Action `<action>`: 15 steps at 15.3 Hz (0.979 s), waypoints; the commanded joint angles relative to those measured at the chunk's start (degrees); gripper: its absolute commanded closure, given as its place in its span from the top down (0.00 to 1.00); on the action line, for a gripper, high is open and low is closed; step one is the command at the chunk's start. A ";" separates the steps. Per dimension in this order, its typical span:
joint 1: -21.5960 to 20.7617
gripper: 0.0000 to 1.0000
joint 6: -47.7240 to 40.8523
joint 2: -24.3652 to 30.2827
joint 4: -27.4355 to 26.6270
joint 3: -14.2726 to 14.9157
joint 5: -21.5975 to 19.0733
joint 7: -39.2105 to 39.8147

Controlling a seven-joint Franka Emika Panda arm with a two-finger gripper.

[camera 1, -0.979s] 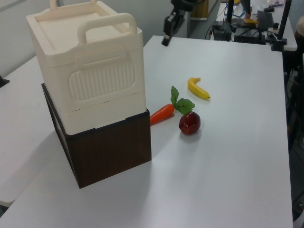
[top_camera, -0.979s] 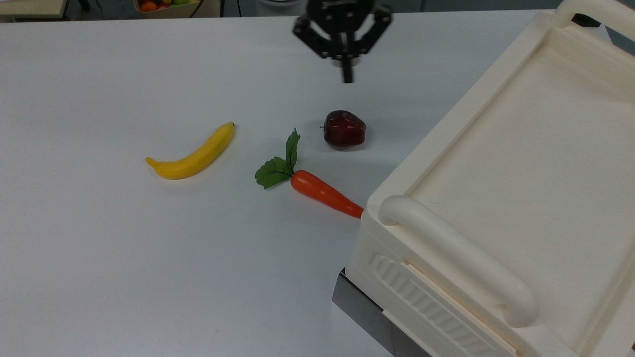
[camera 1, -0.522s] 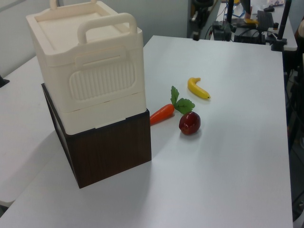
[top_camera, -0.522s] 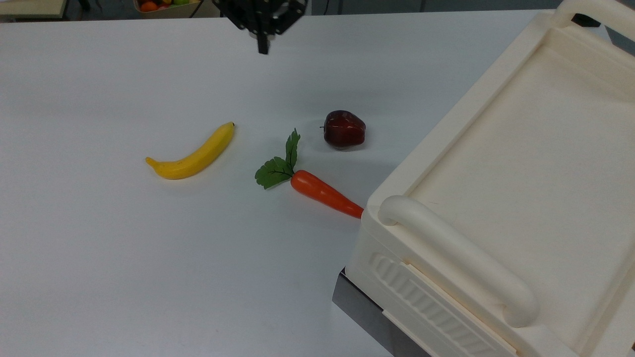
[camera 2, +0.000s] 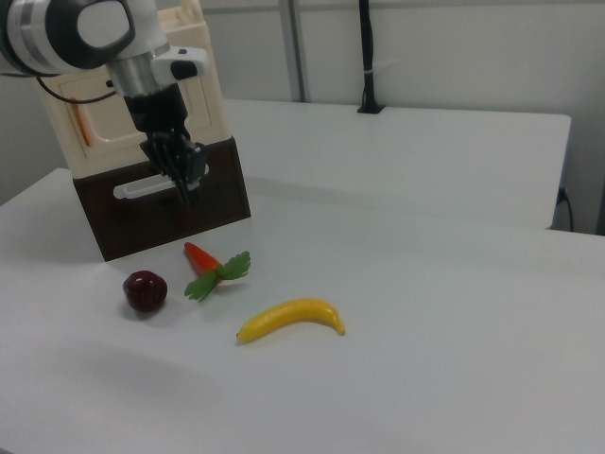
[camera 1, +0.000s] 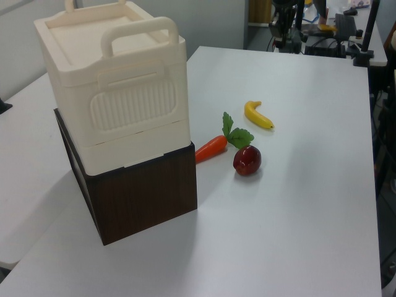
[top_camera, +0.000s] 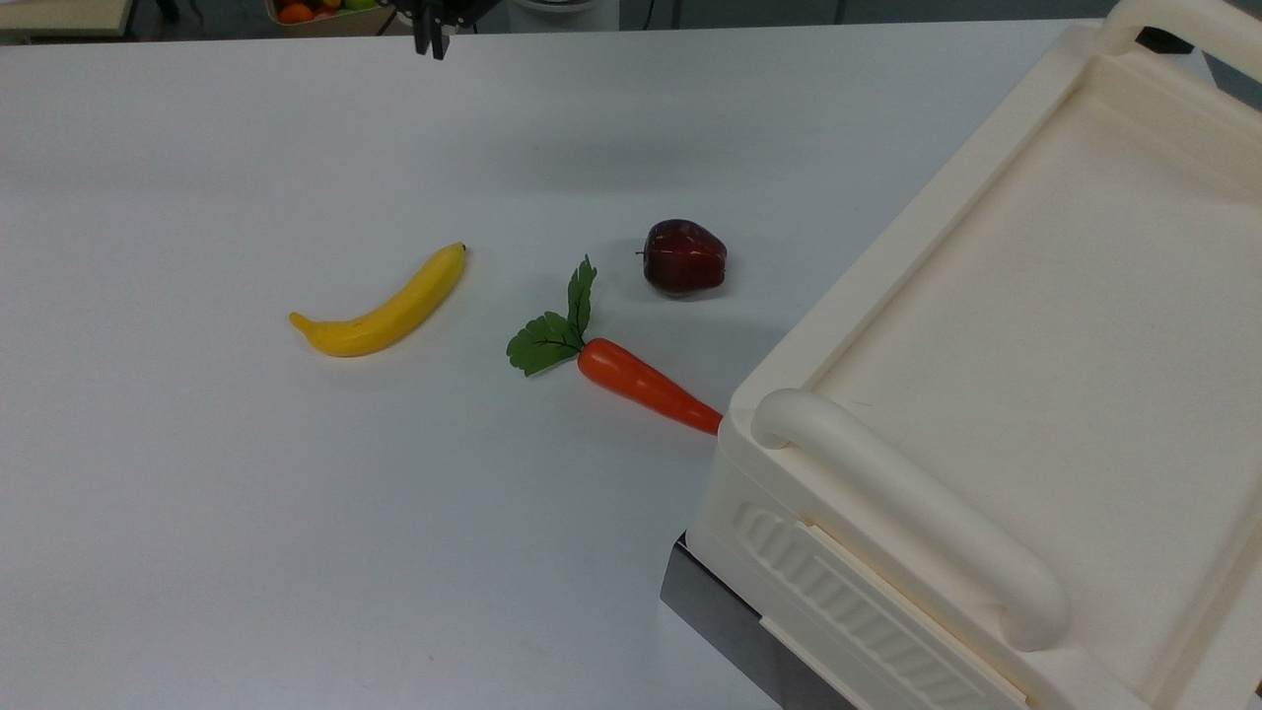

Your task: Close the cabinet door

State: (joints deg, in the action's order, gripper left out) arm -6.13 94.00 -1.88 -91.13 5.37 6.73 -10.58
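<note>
At the counter's (top_camera: pixel 197 542) far edge in the top view, the pincer (top_camera: pixel 431 41) hangs slightly open and empty. Well apart from it towards the top view's right stands the cabinet (top_camera: pixel 1035 345) on a dark base (camera 1: pixel 142 198). In the right view, the cabinet door (camera 2: pixel 106 121) lies behind the pincer; whether it sits flush cannot be told. Between pincer and cabinet lie a banana (top_camera: pixel 385 306), a carrot (top_camera: pixel 641 383) and an apple (top_camera: pixel 684 256). Bare white counter surrounds them.

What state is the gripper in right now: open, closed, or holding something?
Gripper: just starting to open, fingers slightly apart, holding nothing; it hangs in the air above the table, apart from the cabinet.
</note>
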 commanded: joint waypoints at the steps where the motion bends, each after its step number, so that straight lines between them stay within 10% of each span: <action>1: 0.77 0.47 -1.44 1.97 -3.00 0.34 -0.93 1.43; 4: 0.77 0.97 -3.12 2.15 -2.92 0.43 -0.93 4.15; 15: 2.97 1.00 -3.65 2.50 -1.33 0.52 -0.84 3.81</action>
